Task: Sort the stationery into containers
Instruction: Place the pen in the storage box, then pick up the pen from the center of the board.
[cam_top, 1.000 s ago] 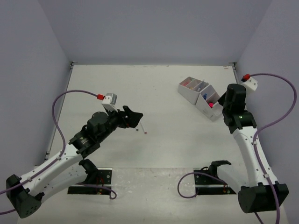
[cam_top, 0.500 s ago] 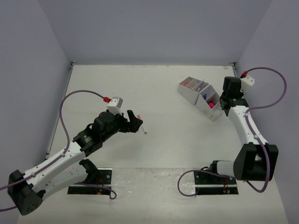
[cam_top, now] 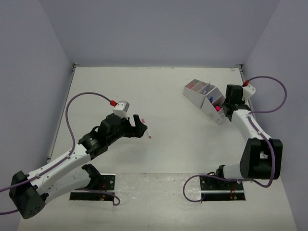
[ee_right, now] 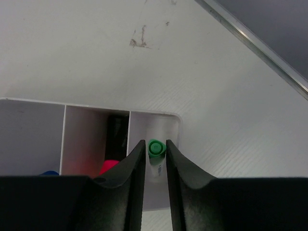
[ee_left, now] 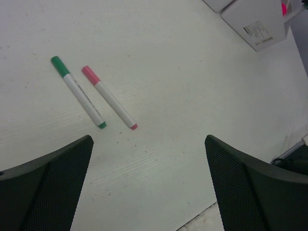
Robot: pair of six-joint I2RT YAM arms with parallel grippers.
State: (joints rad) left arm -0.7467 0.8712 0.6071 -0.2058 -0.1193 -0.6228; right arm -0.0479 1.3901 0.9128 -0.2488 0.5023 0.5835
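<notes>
Two loose on the table (ee_left: 192,96), upper left in the left wrist view: green-capped marker (ee_left: 79,93), pink-capped marker (ee_left: 108,97) | left hand (ee_left: 149,144) spread wide, empty | right hand (ee_right: 155,144) releasing green-capped pen (ee_right: 155,166) over organizer (ee_right: 33,139), rightmost cell.

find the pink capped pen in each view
Top external: pink-capped pen mid-table, just ahead of the left gripper.
Left wrist: left of centre, beside a green-capped pen.
Right wrist: not in it.
Shared landmark: the white organizer, in all three.
</notes>
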